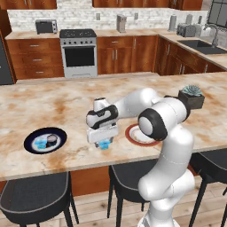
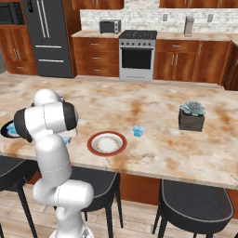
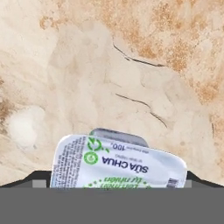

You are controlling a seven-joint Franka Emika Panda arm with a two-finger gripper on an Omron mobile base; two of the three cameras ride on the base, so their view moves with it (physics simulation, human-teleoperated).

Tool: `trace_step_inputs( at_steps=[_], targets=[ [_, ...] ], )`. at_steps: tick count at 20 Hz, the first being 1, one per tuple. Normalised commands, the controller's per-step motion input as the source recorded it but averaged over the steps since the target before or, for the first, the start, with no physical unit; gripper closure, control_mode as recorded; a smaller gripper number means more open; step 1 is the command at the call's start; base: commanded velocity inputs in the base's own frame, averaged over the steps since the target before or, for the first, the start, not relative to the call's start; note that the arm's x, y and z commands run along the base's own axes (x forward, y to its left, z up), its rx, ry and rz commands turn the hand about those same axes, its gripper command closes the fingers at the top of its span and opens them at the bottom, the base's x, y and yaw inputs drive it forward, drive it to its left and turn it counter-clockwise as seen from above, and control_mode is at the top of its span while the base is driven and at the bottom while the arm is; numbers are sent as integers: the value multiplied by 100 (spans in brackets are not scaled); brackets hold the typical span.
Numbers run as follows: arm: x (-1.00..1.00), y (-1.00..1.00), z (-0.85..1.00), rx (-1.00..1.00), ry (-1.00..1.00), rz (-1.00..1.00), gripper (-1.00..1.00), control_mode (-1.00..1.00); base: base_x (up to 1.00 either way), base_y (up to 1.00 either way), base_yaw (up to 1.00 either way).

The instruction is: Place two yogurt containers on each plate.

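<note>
My gripper (image 1: 103, 142) hangs low over the counter's front part, open. Its jaws stand on either side of a light blue yogurt container (image 1: 105, 146) that rests on the marble. In the hand view this container (image 3: 118, 162) shows a white foil lid with green print, between the dark fingertips (image 3: 197, 178). The black-rimmed plate (image 1: 31, 135) lies to the left and holds a light blue cup (image 1: 41, 143) and a dark navy cup (image 1: 52, 139). The red-rimmed plate (image 2: 107, 143) lies to the right, bare. Another light blue cup (image 2: 138, 131) stands on the counter just beyond it.
A potted succulent (image 2: 192, 116) in a dark box stands on the counter's right side. Black stools (image 1: 35, 195) are tucked under the counter's front edge. My arm's elbow (image 1: 153, 124) covers part of the red plate in the left base view.
</note>
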Motion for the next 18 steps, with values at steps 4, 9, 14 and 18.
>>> trace_step_inputs(
  at_steps=[4,9,14,18],
  targets=[
    [0,1,-17,0,0,0,100,-100,0,0,0],
    [0,-15,7,7,-2,0,100,-100,0,0,0],
    [-2,-62,44,12,-1,-20,100,-100,0,0,0],
    [0,-67,60,6,0,-29,100,-100,0,0,0]
  ],
)
